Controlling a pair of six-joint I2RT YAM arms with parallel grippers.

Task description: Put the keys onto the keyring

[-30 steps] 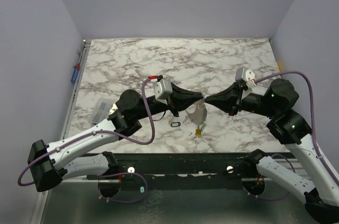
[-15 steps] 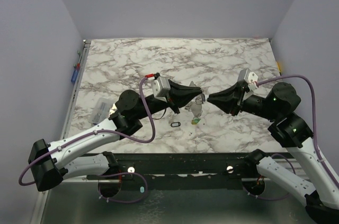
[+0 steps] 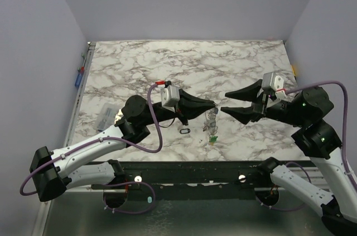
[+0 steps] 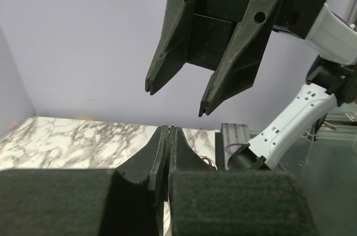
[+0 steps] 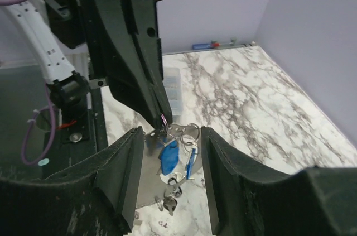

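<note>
Keyring (image 5: 188,130) pinched in left gripper (image 3: 212,105), fingers clamped together on the wire, above near-centre of marble table (image 3: 167,63). Keys (image 5: 168,157) dangling beneath. Right gripper (image 3: 224,104) just right, jaws apart, empty. Black oval ring (image 3: 185,130) lying near-left.

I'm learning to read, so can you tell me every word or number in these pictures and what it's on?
No words, numbers or signs can be read in any view.
Blue key tag: no print shows on it.
Clear box: too small and blurred to tell if it has a label.
</note>
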